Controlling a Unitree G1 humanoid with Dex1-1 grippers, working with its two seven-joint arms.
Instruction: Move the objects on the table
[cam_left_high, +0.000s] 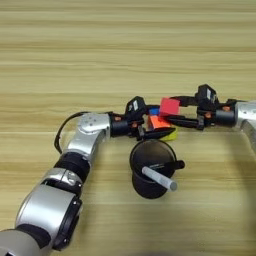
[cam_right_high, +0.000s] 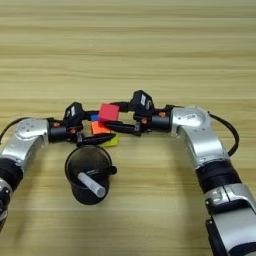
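cup: black cup (cam_left_high: 150, 170) nearest, centre of worktop (cam_left_high: 125, 50), upright, mouth open. Looks like light rigid plastic; judged easy to tip if pinched at the rim, a grip low on the wall is safer.
marker: grey-white marker (cam_left_high: 160, 178) leans out of the cup toward near right. Smooth barrel, probably slippery; take mid-barrel.
pen: thin black pen (cam_left_high: 172, 164) lies across the cup rim, tip sticking out right. Light, would roll once out.
block: blue-orange-yellow block (cam_left_high: 159, 125) just beyond the cup, between the two claws. Stiff, flat faces, easy pinch on opposite sides.
left claw: left claw (cam_left_high: 150, 129) reaches in from the left, fingers either side of the block; near finger lies along its near side. Cannot tell if clamped or only touching.
cube: red cube (cam_left_high: 169, 106) sits above the block's far right part.
right claw: right claw (cam_right_high: 116, 119) comes in from the right, pinching the cube. Small, rigid, light; a light squeeze should do.
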